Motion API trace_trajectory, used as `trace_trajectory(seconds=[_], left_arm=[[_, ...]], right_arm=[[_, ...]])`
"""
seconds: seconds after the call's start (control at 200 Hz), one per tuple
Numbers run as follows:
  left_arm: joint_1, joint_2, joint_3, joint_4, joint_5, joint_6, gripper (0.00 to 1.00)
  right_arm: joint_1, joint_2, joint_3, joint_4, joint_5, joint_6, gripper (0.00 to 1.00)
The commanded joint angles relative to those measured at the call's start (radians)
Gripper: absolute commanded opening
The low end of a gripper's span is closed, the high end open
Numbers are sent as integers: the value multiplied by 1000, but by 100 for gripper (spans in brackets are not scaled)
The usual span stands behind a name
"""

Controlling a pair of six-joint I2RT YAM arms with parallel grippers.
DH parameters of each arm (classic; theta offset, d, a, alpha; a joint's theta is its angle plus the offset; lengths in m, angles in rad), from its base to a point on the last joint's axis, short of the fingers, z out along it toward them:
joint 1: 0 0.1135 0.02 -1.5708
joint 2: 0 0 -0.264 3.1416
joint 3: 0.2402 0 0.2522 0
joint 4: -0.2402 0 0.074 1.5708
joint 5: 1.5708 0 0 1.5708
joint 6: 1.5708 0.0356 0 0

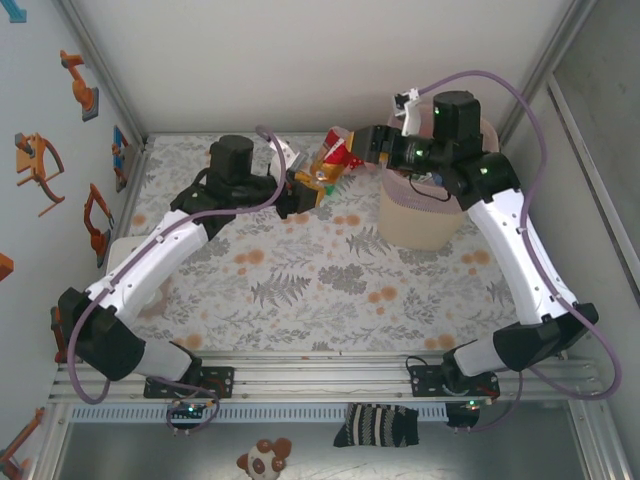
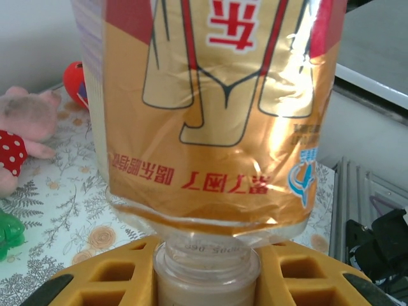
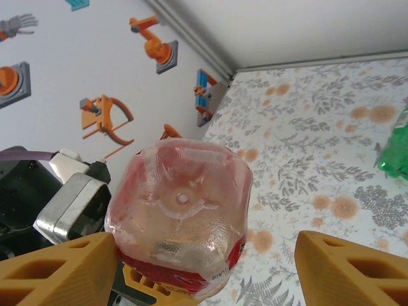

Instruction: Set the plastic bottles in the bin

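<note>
A plastic bottle [image 1: 330,160] with a gold and red label hangs above the back of the table, between my two grippers. My left gripper [image 1: 312,186] is shut on its neck; in the left wrist view the yellow fingers [image 2: 95,280] clamp the neck just under the bottle [image 2: 217,115]. My right gripper [image 1: 352,148] stands open at the bottle's base [image 3: 182,210]. One finger [image 3: 57,271] is close to the bottle and the other finger [image 3: 350,271] is well apart from it. The bin [image 1: 420,225], pink above and beige below, stands under my right arm.
A pink plush toy in a red dotted outfit [image 2: 22,127] lies on the floral table beside a red item [image 2: 75,83]. A green plastic piece [image 3: 395,153] lies at the right edge of the right wrist view. Walls close in on three sides.
</note>
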Motion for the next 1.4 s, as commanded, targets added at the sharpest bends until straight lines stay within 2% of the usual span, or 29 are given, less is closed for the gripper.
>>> trace_trajectory(seconds=[0.0,0.295,0.571,0.656,0.791,0.846,0.996,1.397], left_arm=[[-11,-12,-12,-41,-7,72,28],[-32,-4,-9,-57,-5,102,29],[-35,1,-6,-58,-30,98,30],[-34,-1,-5,-52,-35,91,37],[-34,-17,-18,-23,-38,75,60],[-34,-23,-25,-14,-45,69,66],[-33,-46,-44,-8,-64,66,71],[-33,-72,-70,-7,-81,60,72]], right_arm=[[18,5,27,-9,-42,4,74],[46,65,77,-47,-29,9,74],[49,67,77,-76,4,10,63],[50,58,79,-78,26,6,60],[46,37,89,-92,93,-19,58],[33,30,102,-105,116,-32,58],[-33,7,146,-160,168,-67,56],[-231,-21,293,-364,434,-258,55]])
